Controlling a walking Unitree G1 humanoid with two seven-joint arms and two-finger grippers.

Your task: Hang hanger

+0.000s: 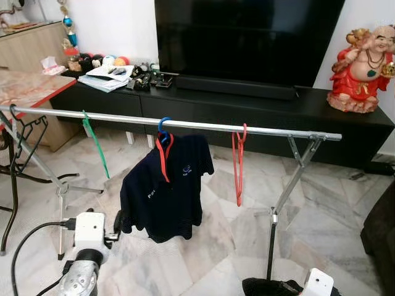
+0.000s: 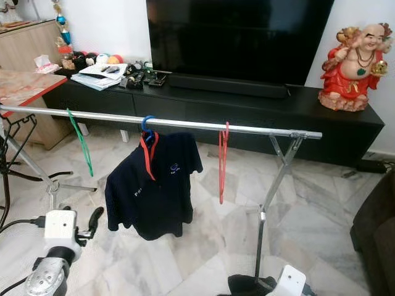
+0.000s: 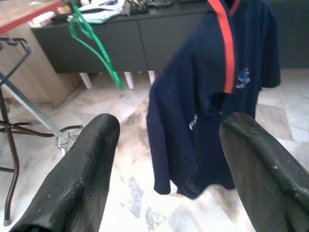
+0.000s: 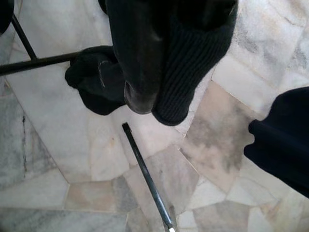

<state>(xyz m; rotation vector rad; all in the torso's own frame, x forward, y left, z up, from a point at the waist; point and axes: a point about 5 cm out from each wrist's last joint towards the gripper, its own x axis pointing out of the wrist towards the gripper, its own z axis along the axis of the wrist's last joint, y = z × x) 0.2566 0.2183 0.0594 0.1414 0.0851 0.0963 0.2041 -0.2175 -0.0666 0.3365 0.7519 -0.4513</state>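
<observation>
Your rail point(image 1: 185, 124) is shiny bare metal over glossy veined marble floor point(image 1: 333, 203). The navy polo shirt point(image 1: 166, 185) is soft matt cloth; the red hanger point(image 1: 238, 163) and green hanger point(image 1: 95, 145) look smooth plastic.

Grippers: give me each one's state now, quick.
Left gripper: open, holding nothing, facing the navy shirt.
Right gripper: shut on dark cloth, low over the floor.

A black TV console point(image 1: 259, 114) spans the rear wall. On it: television point(image 1: 247, 37) centred, red laughing-Buddha figurine point(image 1: 361, 68) at one end, papers point(image 1: 111, 77) at the other.
</observation>
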